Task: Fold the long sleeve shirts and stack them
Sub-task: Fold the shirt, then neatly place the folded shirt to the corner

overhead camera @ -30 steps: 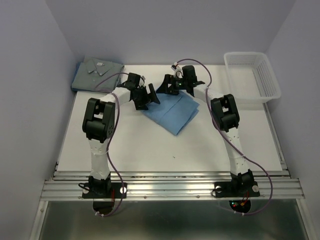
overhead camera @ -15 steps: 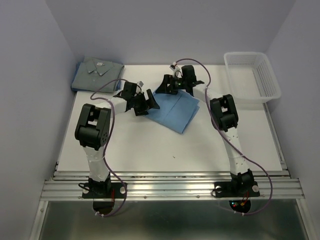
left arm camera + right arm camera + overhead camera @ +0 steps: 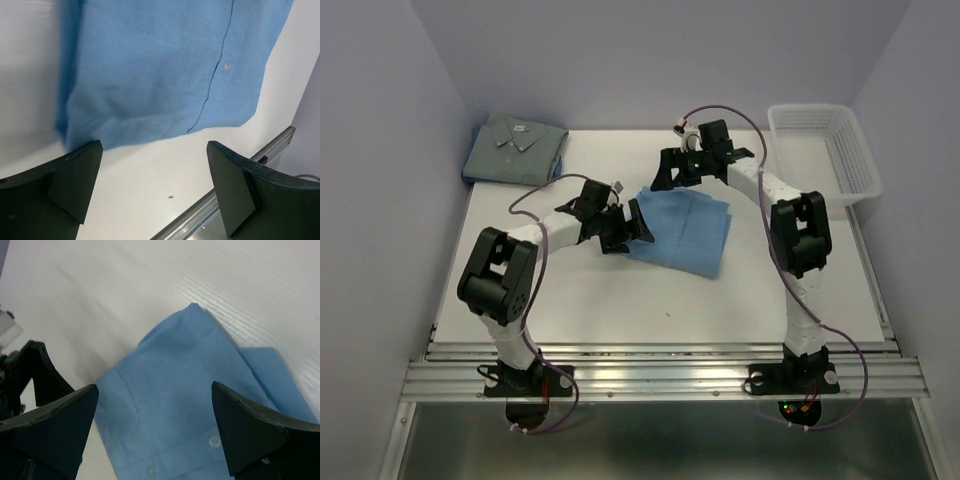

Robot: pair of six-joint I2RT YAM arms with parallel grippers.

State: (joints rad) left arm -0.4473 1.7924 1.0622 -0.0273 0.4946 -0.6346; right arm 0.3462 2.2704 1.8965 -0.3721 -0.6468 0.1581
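The light sky-blue shirt lies folded on the white table's middle; it also shows in the left wrist view and the right wrist view. The grey-blue shirt with a white neck label lies folded at the far left corner. My left gripper is open and empty at the blue shirt's left edge. My right gripper is open and empty, just above the shirt's far left corner.
A white mesh basket stands at the far right. The white table ends at a metal rail along the near edge. Walls close in on the left, back and right.
The blue shirt has shifted right and turned squarer. My left gripper moved right and nearer along its left edge. My right arm swung right, its gripper staying over the shirt's far corner.
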